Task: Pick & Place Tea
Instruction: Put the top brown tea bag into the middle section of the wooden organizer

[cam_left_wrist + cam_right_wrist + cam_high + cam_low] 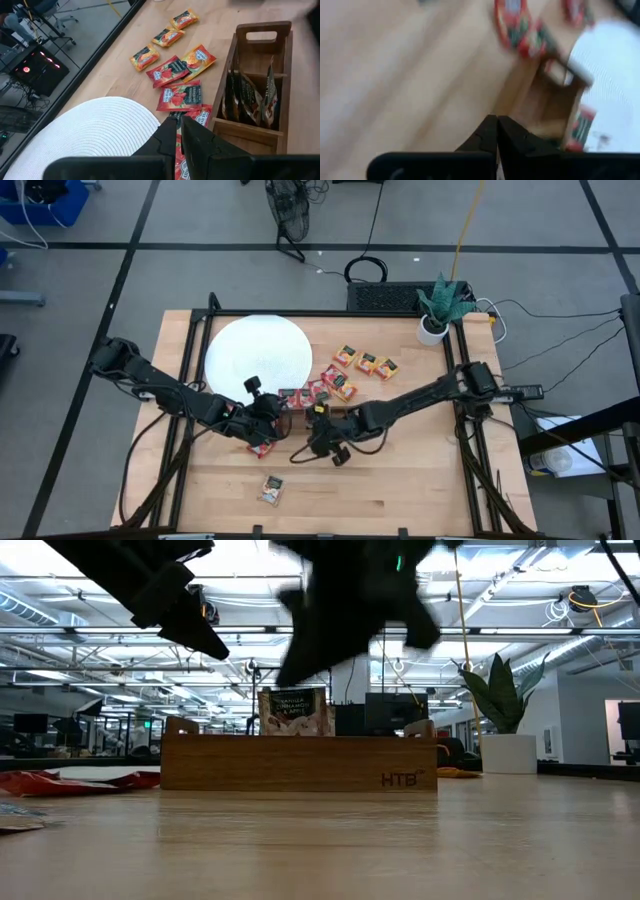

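Here, both my left gripper (179,131) and right gripper (497,131) are pinched empty, three orange tea bags (366,363) at one o'clock of the wooden tray (255,90), white disc (256,352) beside.

left gripper (179,131) fingers together | over red sachets (179,96) | white disc (95,131) beside | wooden tray (256,85) holds sachets
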You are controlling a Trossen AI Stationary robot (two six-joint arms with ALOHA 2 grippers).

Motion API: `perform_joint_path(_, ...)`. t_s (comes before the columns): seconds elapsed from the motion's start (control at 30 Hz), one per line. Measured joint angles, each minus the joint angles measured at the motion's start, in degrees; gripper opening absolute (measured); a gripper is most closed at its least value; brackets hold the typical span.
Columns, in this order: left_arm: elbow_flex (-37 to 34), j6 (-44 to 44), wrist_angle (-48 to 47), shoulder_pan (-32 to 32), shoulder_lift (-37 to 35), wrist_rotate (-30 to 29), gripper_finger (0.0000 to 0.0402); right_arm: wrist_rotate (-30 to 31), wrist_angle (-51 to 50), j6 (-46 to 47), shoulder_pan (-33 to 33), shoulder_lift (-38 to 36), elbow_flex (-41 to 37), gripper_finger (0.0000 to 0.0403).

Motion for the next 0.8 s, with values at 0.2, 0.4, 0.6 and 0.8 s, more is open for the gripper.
perform_joint_path(0.2,0.0,-0.8,-0.1,0.1,0.0,0.0,0.0033,2.1,2.2,2.6,-2.4,1.4,-2.3,0.0)
perform_joint_path(0.4,0.0,-0.9,-0.1,0.0,0.0,0.0,0.0033,7.6,1.8,2.4,-2.4,1.3,-3.0,0.0)
perform_joint_path(0.6,0.0,-0.6,0.0,0.3,0.0,0.0,0.0033,7.6,0.7,3.8,-2.1,1.3,-4.5,0.0)
perform_joint_path(0.8,0.0,-0.6,0.0,1.0,0.0,0.0,0.0033,6.7,0.8,4.0,-1.9,1.3,-5.5,0.0)
